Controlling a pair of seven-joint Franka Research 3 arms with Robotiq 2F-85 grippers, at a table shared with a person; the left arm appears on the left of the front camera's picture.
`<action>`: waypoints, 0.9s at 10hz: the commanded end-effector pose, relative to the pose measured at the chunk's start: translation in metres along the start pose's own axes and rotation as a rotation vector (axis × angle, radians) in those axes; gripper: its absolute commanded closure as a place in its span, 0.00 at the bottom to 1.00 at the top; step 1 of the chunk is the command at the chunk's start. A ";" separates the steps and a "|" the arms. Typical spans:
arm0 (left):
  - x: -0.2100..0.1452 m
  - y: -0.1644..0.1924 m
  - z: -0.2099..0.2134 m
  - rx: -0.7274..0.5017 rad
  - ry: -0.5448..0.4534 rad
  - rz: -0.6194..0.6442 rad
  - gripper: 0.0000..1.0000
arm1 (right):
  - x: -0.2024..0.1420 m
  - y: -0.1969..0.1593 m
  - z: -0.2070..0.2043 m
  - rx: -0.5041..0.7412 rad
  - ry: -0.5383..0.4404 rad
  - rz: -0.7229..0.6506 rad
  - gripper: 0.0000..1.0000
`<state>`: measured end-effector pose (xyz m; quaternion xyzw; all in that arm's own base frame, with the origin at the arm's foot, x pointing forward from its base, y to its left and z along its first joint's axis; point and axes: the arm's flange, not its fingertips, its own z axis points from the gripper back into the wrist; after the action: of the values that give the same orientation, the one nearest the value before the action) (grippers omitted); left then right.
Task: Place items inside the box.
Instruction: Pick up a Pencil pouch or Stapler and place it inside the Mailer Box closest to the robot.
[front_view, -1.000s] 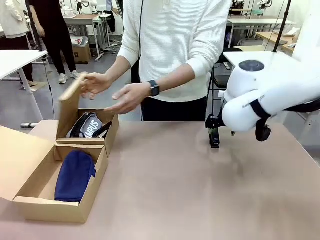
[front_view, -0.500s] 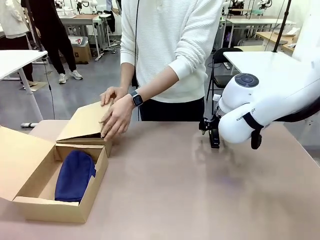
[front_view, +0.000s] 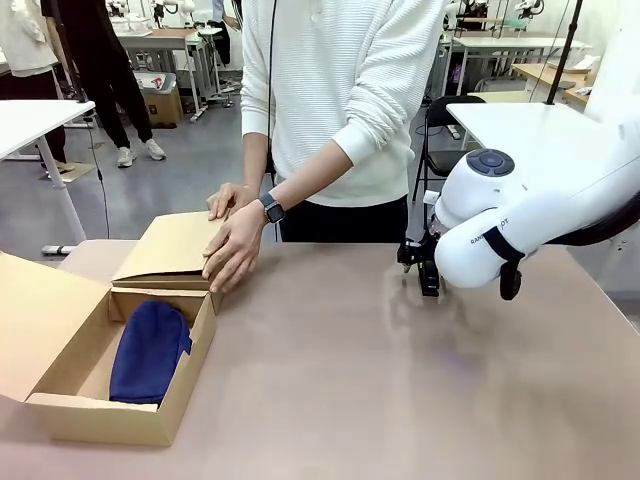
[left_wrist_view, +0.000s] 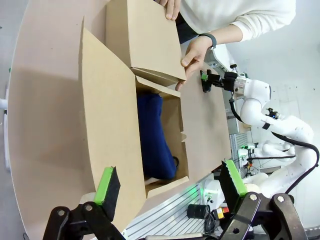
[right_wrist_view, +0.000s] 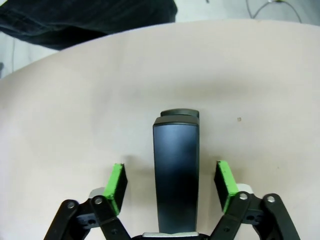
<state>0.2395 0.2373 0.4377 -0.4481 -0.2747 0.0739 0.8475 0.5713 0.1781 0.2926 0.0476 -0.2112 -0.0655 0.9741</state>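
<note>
While the left pincer (left_wrist_view: 169, 175) hangs with jaws spread wide and empty above, one long box (front_view: 100, 420) lies open nearest on the tabletop (front_view: 380, 400), holding one navy pouch (front_view: 148, 350). Just behind and touching it sits one smaller box (front_view: 175, 245), its flap now shut under the person's two hands, the nearer hand (front_view: 235, 250) and the farther hand (front_view: 230, 198); a second ago that flap stood raised. Off to the right, well apart from both boxes, the right pincer (right_wrist_view: 170, 170) is closing astride one black stapler (right_wrist_view: 176, 145), green pads clear of its sides. Other tables stand beyond the person.
</note>
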 end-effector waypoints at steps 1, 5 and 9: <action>0.000 -0.001 -0.001 -0.024 -0.019 -0.021 0.00 | -0.001 0.004 0.000 -0.023 -0.004 -0.012 1.00; 0.000 -0.001 -0.001 -0.024 -0.019 -0.021 0.00 | -0.001 -0.003 0.007 -0.038 -0.005 -0.022 1.00; 0.000 -0.001 -0.001 -0.024 -0.019 -0.021 0.00 | -0.002 -0.007 0.013 -0.041 0.000 -0.018 1.00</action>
<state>0.2395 0.2373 0.4377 -0.4481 -0.2747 0.0738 0.8475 0.5705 0.1718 0.2976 0.0387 -0.2075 -0.0702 0.9750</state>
